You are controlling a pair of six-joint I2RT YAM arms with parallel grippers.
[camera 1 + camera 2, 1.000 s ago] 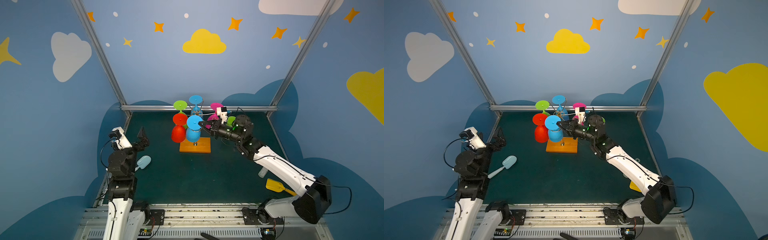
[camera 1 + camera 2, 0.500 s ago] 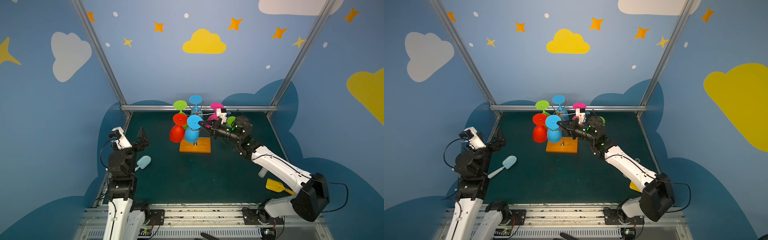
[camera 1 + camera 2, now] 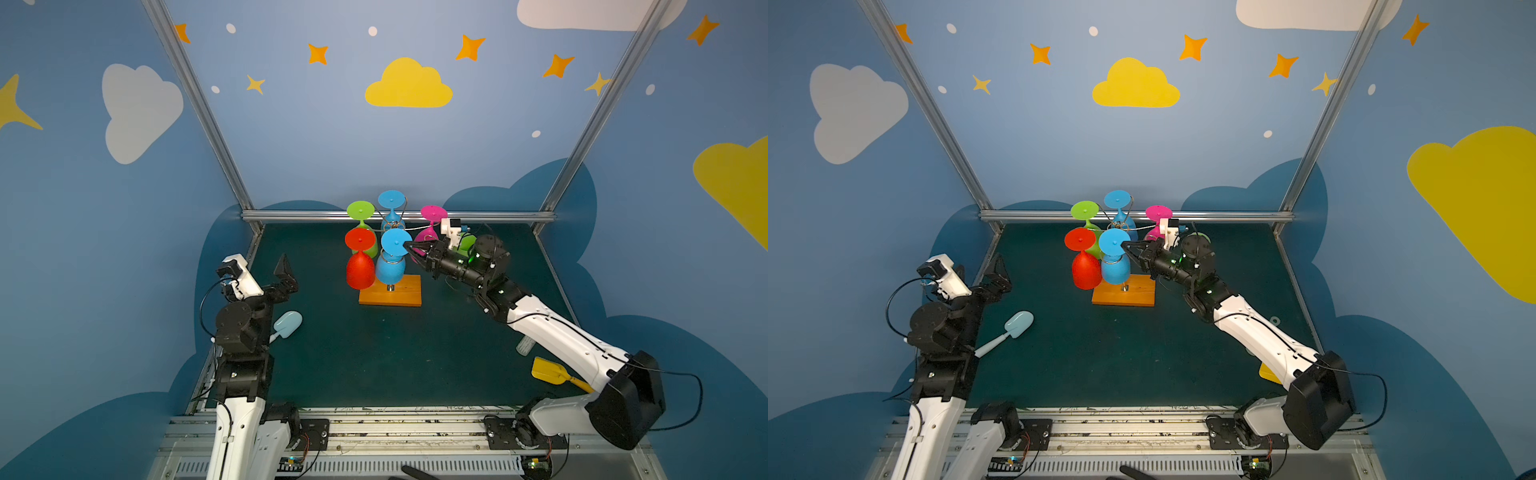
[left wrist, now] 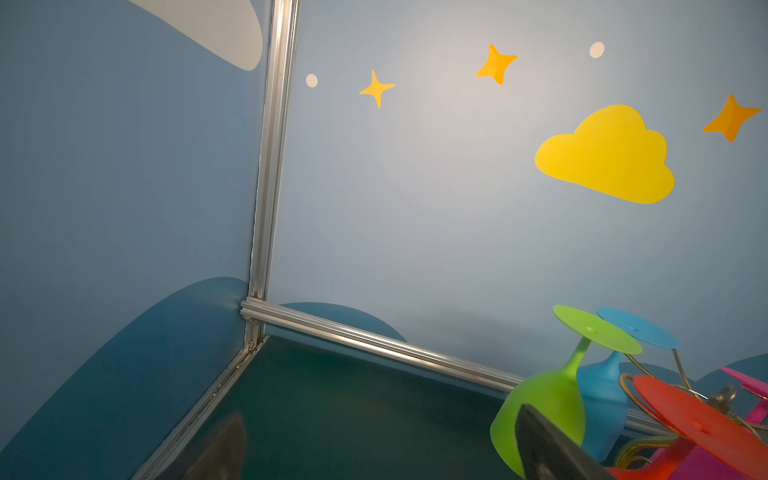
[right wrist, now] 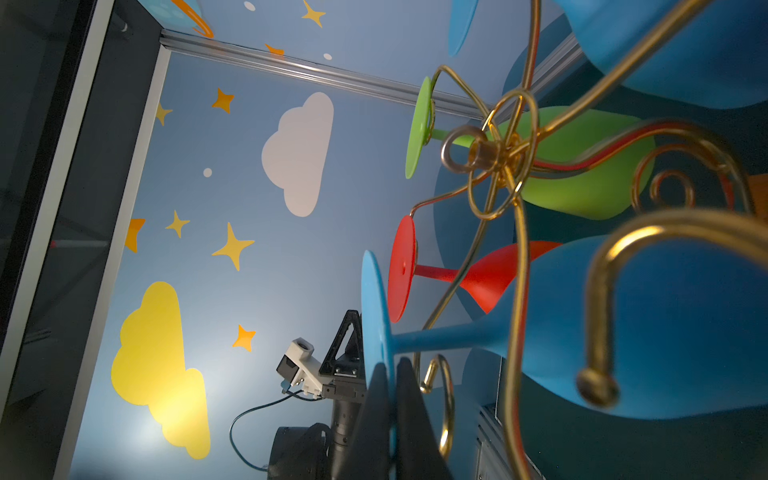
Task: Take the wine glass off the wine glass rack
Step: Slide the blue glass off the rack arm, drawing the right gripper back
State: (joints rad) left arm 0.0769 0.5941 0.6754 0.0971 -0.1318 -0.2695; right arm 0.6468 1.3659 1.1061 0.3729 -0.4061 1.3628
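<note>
The blue wine glass (image 3: 390, 268) nearest the front hangs upside down on the wine glass rack (image 3: 390, 293), at about 6 o'clock from the rack's gold post in both top views, its bowl just above the wooden base and its round foot uppermost. It is not yet off: in the right wrist view its stem passes through a curled gold arm and the foot sits beyond that arm. The right gripper (image 3: 409, 247) reaches in from about 3 o'clock and is closed on the rim of that foot; the right wrist view shows its two black fingers (image 5: 374, 415) pinching the thin blue disc from both faces. So the grasp looks made, and what seems left is to slide the stem out along the wire arm and carry the glass clear. Around the post hang a red glass (image 3: 360, 270) at 8 o'clock, a green glass (image 3: 360, 210) at 10, a rear blue glass (image 3: 391, 199) at 12 and a pink glass (image 3: 432, 212) at 2. Well apart at 8 o'clock, the left gripper (image 3: 286, 276) is raised with its jaws spread wide and nothing between them, a pale blue scoop (image 3: 286, 324) lying near it.
</note>
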